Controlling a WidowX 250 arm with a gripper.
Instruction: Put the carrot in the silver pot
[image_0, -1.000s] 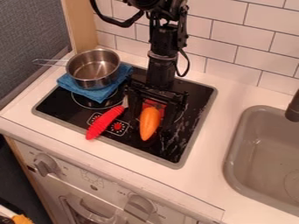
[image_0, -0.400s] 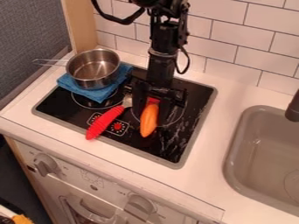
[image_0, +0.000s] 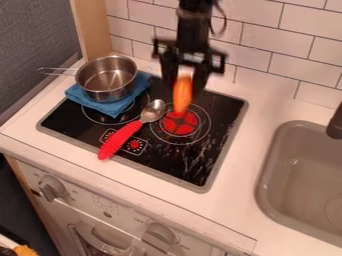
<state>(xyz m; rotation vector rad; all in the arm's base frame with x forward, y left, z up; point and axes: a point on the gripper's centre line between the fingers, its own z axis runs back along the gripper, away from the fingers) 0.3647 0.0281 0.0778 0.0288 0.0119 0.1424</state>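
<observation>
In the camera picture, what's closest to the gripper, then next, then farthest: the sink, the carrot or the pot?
Nearest the gripper first:
1. Carrot, in its grip.
2. Pot, on the blue cloth at picture left.
3. Sink, at picture right.

Got decent room right of the jaws as seen here, out over the counter toward the sink, but would meet the faucet well off that way. Can't back up forever either, with the tiled wall behind the jaws. Gotta allow for the carrot poking down below them too. Could go straight frontward over the red burner and stovetop. Would snag the red-handled spoon going low to the front left. Heading left, would run into the silver pot on its blue cloth.
</observation>
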